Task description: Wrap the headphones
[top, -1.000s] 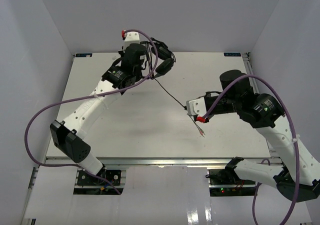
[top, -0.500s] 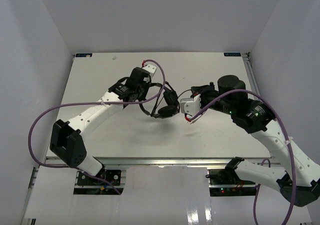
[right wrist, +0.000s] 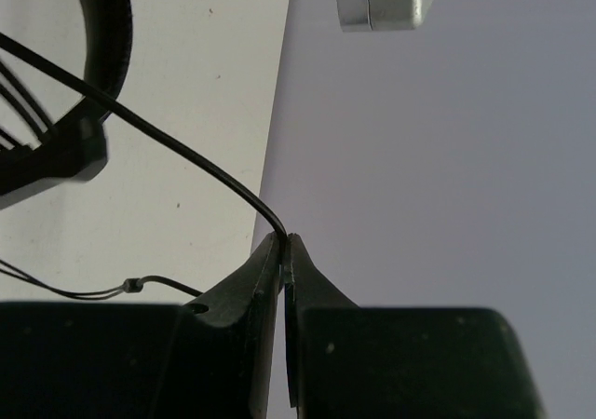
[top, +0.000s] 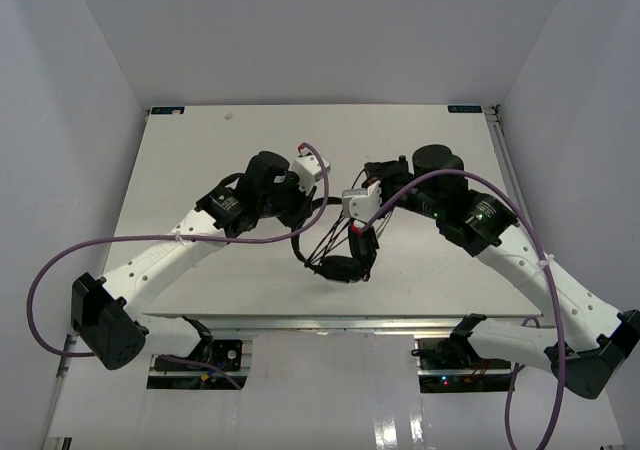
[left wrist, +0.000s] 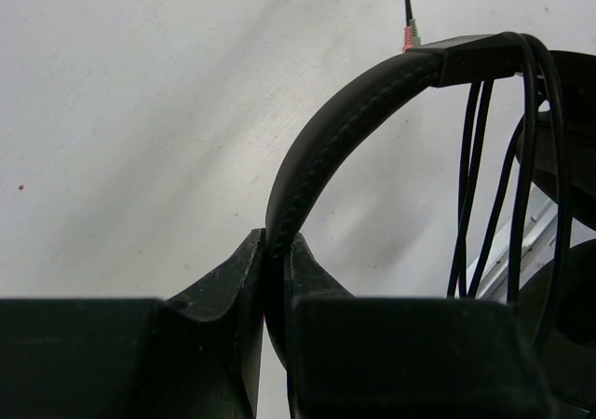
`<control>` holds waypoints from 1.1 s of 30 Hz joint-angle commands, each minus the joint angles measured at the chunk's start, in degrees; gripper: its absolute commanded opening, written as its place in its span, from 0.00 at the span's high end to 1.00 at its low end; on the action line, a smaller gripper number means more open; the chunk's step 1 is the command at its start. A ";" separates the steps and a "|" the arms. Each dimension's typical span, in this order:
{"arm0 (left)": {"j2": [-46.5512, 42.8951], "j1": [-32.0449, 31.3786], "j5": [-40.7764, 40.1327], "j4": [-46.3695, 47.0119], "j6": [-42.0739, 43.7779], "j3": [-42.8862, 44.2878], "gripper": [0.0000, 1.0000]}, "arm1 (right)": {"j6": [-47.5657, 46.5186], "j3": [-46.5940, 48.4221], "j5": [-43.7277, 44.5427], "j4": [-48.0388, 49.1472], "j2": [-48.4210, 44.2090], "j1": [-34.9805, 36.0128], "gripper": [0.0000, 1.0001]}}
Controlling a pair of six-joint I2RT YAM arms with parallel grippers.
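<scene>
While left end effector (left wrist: 277, 251) clamps headphones (top: 340, 267) at headband (left wrist: 326, 126), right end effector (right wrist: 282, 247) pinches cord (right wrist: 186, 154).

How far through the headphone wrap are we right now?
Partway. Done: several turns of cord already cross the headband. In hand: left gripper clamps the headband, right gripper pinches the cord taut. Left: the plugs sit loose beyond the headband, so more turns and tucking the end likely remain.

left tool (left wrist: 277, 251) on headband (left wrist: 326, 130) | right tool (right wrist: 284, 242) on cord (right wrist: 186, 154) | headphones (top: 340, 268) between them, over table (top: 200, 150)
</scene>
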 commanded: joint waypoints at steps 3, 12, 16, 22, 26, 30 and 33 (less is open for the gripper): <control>-1.80 -2.19 6.17 1.68 -0.05 -0.30 1.00 | 2.73 1.87 -0.63 5.52 1.47 -0.29 0.92; -6.07 -2.37 4.33 2.46 -2.87 0.31 1.00 | 12.79 -0.94 -10.26 3.24 -0.38 -8.49 0.92; -7.22 -2.34 4.27 2.79 -5.71 0.96 1.00 | 18.01 -2.64 -16.05 2.32 -1.82 -11.14 0.92; -8.11 -2.34 5.33 3.07 -8.91 5.26 1.00 | 26.97 -5.37 -27.76 1.25 -2.29 -14.98 0.92; -7.92 -2.42 7.18 3.00 -11.04 8.59 1.00 | 33.28 -6.80 -36.99 3.35 -1.64 -16.75 0.92; -6.86 -2.77 6.65 2.94 -14.11 11.75 1.00 | 40.97 -7.94 -46.20 6.26 -1.36 -18.28 0.92; -5.87 -3.76 3.78 2.91 -15.62 13.61 1.00 | 44.88 -9.52 -49.39 8.90 -1.73 -19.14 0.92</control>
